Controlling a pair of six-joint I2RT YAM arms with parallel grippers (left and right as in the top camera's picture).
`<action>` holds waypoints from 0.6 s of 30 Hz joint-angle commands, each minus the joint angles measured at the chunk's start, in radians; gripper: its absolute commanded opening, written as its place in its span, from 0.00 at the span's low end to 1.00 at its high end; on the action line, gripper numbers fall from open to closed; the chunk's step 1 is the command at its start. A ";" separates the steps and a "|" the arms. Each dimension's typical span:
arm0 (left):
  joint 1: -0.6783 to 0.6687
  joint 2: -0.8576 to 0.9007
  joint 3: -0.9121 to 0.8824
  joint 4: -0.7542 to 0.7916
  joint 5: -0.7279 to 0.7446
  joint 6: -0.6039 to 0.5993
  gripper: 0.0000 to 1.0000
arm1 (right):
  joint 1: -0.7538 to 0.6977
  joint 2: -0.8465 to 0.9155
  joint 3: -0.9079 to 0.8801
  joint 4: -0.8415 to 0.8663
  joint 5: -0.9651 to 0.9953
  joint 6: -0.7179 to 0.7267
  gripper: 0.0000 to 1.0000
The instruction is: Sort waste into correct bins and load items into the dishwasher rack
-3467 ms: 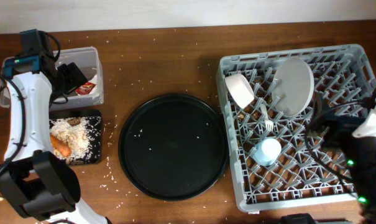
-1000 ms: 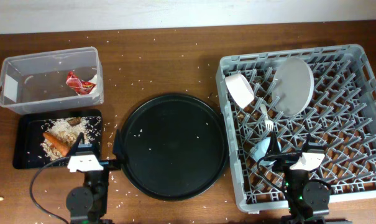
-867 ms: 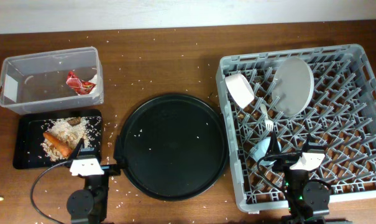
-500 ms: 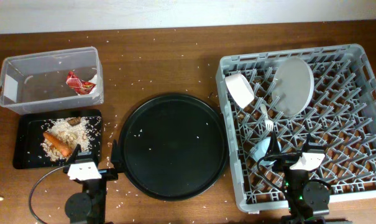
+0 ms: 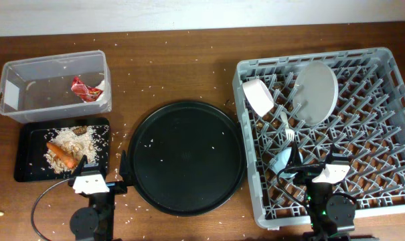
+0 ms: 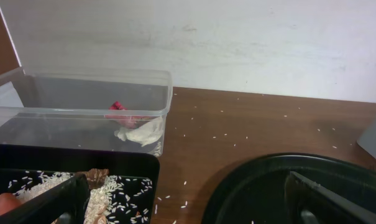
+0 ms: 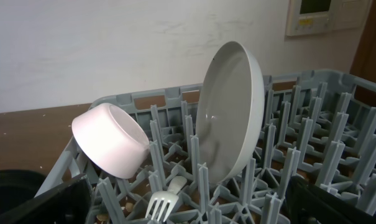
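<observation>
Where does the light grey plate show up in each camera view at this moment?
Overhead: the light grey plate is upper right, standing in the dishwasher rack near its far edge.
Left wrist: not in it.
Right wrist: the plate is at centre, standing on edge among the pegs.
Shared landmark: the white bowl, just left of the plate in both views.

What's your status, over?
Left gripper and right gripper open, empty. Wrapper, tissue in tub; carrot, grains in black tray. Bowl, plate, fork, cup in rack. Stray grains litter table.
</observation>
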 commanded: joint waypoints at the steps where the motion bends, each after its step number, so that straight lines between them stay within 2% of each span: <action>1: 0.006 -0.010 -0.003 -0.005 0.015 0.019 0.99 | -0.004 -0.006 -0.005 -0.007 0.008 0.007 0.98; 18: 0.006 -0.010 -0.003 -0.005 0.015 0.019 0.99 | -0.004 -0.006 -0.005 -0.007 0.008 0.007 0.98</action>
